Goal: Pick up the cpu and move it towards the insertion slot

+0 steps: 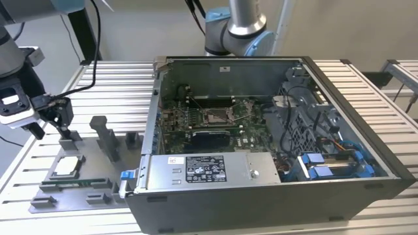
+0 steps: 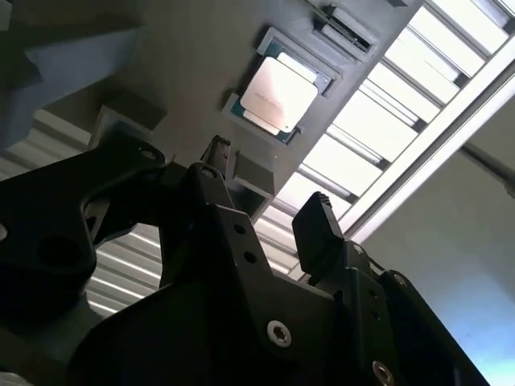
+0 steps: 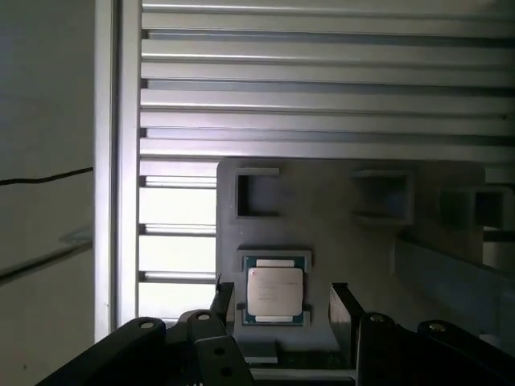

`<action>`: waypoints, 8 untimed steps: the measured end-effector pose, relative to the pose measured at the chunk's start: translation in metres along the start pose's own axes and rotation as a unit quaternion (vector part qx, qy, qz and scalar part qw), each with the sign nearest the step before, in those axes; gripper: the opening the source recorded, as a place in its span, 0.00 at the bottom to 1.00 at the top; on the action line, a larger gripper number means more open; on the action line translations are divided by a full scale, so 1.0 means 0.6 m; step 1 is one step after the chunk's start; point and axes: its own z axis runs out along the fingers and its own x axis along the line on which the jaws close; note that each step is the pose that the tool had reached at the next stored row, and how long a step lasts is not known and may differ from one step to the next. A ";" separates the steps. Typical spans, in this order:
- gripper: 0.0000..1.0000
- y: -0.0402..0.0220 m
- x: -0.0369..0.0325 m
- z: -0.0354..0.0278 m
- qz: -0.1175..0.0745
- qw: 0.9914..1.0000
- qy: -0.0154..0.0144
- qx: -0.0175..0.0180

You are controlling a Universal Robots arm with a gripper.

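First wrist view: gripper (image 3: 281,297) jaws spread, with the cpu (image 3: 274,290) seen between them, lying in a fixture (image 3: 346,249) recess. Exterior view: cpu at 8 o'clock from the slot (image 1: 216,116), well apart.

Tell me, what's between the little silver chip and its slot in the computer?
In the exterior view, grey fixture posts and the computer case's side wall stand between the cpu and the insertion slot.

In the exterior view, the ribbed silver aluminium table (image 1: 372,93) bears a grey plastic fixture plate (image 1: 91,170), lower left, and an open dark metal computer case (image 1: 261,205), centre-right.
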 end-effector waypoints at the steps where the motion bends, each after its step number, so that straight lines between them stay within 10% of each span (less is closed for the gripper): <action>1: 1.00 -0.002 0.000 0.003 0.000 1.000 0.000 0.000; 8: 1.00 -0.012 0.000 0.024 0.000 1.000 0.000 0.000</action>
